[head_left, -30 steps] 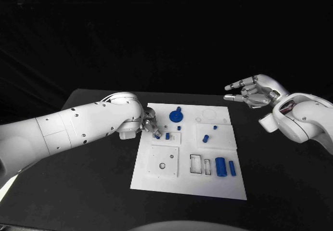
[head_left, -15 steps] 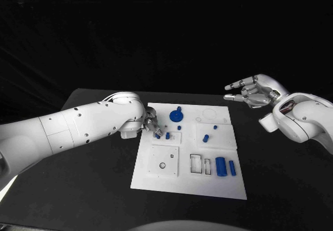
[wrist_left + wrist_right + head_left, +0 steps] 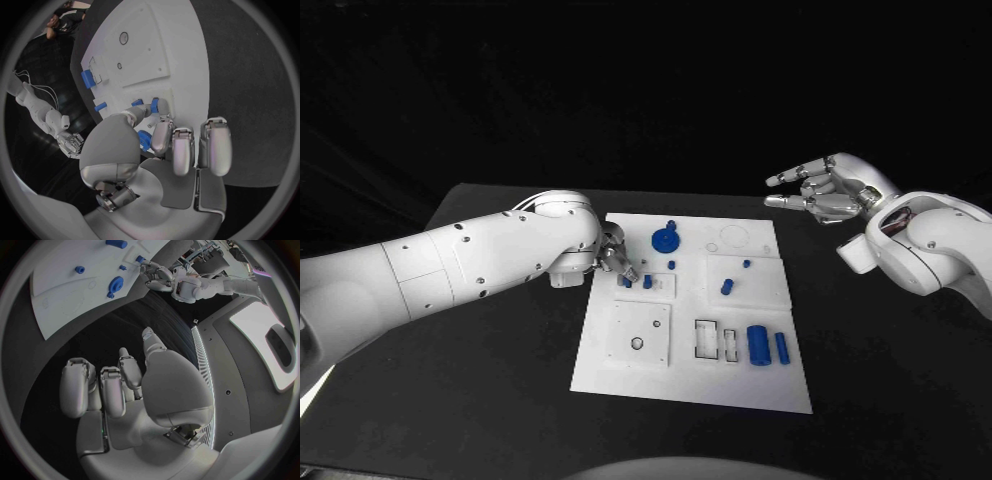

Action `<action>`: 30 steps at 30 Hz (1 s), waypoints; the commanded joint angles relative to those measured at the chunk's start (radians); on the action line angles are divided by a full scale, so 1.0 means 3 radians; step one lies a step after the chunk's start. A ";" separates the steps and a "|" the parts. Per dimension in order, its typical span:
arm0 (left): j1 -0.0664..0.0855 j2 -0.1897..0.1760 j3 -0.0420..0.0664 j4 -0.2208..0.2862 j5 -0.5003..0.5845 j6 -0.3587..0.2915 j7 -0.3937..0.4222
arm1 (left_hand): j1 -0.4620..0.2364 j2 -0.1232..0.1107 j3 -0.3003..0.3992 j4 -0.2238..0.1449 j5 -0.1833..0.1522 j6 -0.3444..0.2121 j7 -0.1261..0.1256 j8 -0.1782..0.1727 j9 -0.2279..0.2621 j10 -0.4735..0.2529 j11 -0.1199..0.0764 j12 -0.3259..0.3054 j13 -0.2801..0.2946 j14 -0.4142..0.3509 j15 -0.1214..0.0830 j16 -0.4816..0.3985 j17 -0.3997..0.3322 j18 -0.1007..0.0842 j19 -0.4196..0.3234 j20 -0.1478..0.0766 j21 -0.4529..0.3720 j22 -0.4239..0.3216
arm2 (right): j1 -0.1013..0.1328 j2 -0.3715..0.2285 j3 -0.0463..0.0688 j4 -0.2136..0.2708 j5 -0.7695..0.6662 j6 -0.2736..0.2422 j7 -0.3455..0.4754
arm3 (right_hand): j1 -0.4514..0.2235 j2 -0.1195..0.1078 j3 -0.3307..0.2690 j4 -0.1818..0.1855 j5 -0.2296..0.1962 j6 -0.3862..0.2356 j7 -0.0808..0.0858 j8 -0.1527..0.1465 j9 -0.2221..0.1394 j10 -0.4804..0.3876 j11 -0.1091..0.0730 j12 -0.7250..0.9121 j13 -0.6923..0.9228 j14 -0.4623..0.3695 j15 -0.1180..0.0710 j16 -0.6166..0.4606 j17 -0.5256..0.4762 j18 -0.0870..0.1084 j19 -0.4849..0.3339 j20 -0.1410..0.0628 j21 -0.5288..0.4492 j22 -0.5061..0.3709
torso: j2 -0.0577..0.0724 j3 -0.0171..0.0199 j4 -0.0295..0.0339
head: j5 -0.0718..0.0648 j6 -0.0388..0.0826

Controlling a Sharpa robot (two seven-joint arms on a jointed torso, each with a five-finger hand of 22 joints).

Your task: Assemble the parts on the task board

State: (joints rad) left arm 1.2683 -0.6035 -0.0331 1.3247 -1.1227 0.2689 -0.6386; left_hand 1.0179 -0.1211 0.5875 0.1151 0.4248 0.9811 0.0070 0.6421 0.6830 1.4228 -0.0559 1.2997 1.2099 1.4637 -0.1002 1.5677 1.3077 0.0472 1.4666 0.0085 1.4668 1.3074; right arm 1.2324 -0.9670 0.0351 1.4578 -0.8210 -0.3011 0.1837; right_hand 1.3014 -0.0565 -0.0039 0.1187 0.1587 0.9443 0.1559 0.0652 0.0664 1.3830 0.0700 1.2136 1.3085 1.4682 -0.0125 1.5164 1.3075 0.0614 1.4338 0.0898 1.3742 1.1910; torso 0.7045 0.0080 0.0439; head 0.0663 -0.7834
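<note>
The white task board lies mid-table. My left hand is down at its left edge, fingertips at two small blue pegs on a small oblong plate. In the left wrist view the thumb and a finger pinch one small blue peg, with another peg beside the thumb. A blue gear sits just beyond the hand. My right hand hangs raised off the board's far right corner, fingers apart, holding nothing. Two blue cylinders lie near the board's right side.
More small blue pegs stand mid-board. A square plate with holes and two narrow slots lie nearer me. Black table surrounds the board. The right wrist view shows the board and gear far off.
My left hand has shifted very slightly at the pegs. The right hand and the parts on the board have stayed where they were.
</note>
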 commanded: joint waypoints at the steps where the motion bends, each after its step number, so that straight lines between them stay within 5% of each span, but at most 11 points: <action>1: -0.0043 0.0009 -0.0031 -0.0010 0.0004 0.0200 -0.0059 | -0.0099 -0.0017 -0.0087 0.0031 -0.0002 0.0028 0.0011 -0.0025 -0.0006 0.0019 -0.0001 0.0023 0.0018 0.0357 -0.0024 0.0010 0.0877 -0.0055 0.0218 -0.0018 0.0014 0.0461 | -0.0002 -0.0001 0.0000 0.0007 -0.0023 0.0050 0.0026 | -0.0014 0.0021 -0.0033 0.0015 0.0027 0.0023 -0.0013 0.0016 0.0005 -0.0004 -0.0020 -0.0006 0.0060 0.0269 -0.0006 -0.0014 0.0589 0.0043 0.0000 -0.0013 -0.0016 0.0003 | 0.0000 -0.0001 0.0002 | -0.0006 -0.0003; 26: -0.0043 -0.0010 -0.0022 -0.0044 -0.0012 0.0071 -0.0063 | -0.0190 -0.0020 -0.1049 0.0291 -0.0022 0.0113 -0.0007 -0.0069 -0.0056 0.0046 -0.0018 0.0045 0.0105 0.0357 -0.0043 0.0010 0.0877 -0.0067 0.0233 -0.0038 0.0048 0.0519 | -0.0002 0.0010 0.0000 -0.0008 0.0001 0.0059 0.0043 | -0.0099 0.0043 -0.0116 0.0086 0.0042 0.0021 -0.0011 0.0013 0.0004 -0.0006 -0.0018 -0.0004 0.0050 0.0269 -0.0005 -0.0017 0.0589 0.0043 0.0002 -0.0013 -0.0019 0.0001 | 0.0000 -0.0001 0.0002 | -0.0007 0.0001; 28: -0.0043 -0.0024 -0.0018 -0.0028 -0.0010 0.0034 -0.0057 | -0.0195 -0.0023 -0.1146 0.0330 -0.0182 0.0119 -0.0008 -0.0071 -0.0059 0.0047 -0.0018 0.0045 0.0110 0.0357 -0.0042 0.0010 0.0877 -0.0068 0.0234 -0.0038 0.0050 0.0523 | -0.0002 0.0014 0.0000 -0.0013 0.0001 0.0060 0.0045 | -0.0104 0.0044 -0.0121 0.0090 0.0042 0.0021 -0.0011 0.0013 0.0004 -0.0007 -0.0018 -0.0006 0.0048 0.0269 -0.0005 -0.0017 0.0589 0.0043 0.0001 -0.0013 -0.0019 0.0000 | 0.0001 -0.0001 0.0001 | -0.0007 0.0000; 30: -0.0044 -0.0041 -0.0014 -0.0007 -0.0001 -0.0008 -0.0052 | -0.0198 -0.0019 -0.1268 0.0391 -0.0643 0.0125 -0.0011 -0.0073 -0.0061 0.0044 -0.0020 0.0036 0.0107 0.0357 -0.0042 0.0010 0.0877 -0.0067 0.0234 -0.0041 0.0049 0.0523 | -0.0002 0.0018 -0.0001 -0.0017 0.0003 0.0053 0.0049 | -0.0108 0.0043 -0.0128 0.0094 0.0043 0.0019 -0.0010 0.0012 0.0003 -0.0007 -0.0018 -0.0004 0.0049 0.0269 -0.0005 -0.0017 0.0589 0.0043 0.0001 -0.0013 -0.0020 -0.0001 | 0.0001 -0.0001 0.0002 | -0.0007 -0.0001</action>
State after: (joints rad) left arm 1.2641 -0.6107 -0.0314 1.3227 -1.1226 0.2698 -0.6377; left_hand 0.9578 -0.1316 0.2169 0.2281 0.2658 1.0132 0.0033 0.6176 0.6654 1.4295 -0.0626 1.3092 1.2424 1.4636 -0.1073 1.5677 1.3075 0.0472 1.4666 0.0013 1.4783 1.3073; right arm 1.2324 -0.9635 0.0350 1.4533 -0.8189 -0.2986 0.1864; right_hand 1.2776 -0.0406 -0.0371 0.1462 0.1665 0.9473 0.1530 0.0652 0.0663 1.3830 0.0700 1.2136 1.3085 1.4682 -0.0125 1.5164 1.3073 0.0614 1.4338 0.0898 1.3741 1.1910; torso 0.7045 0.0080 0.0443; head 0.0642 -0.7830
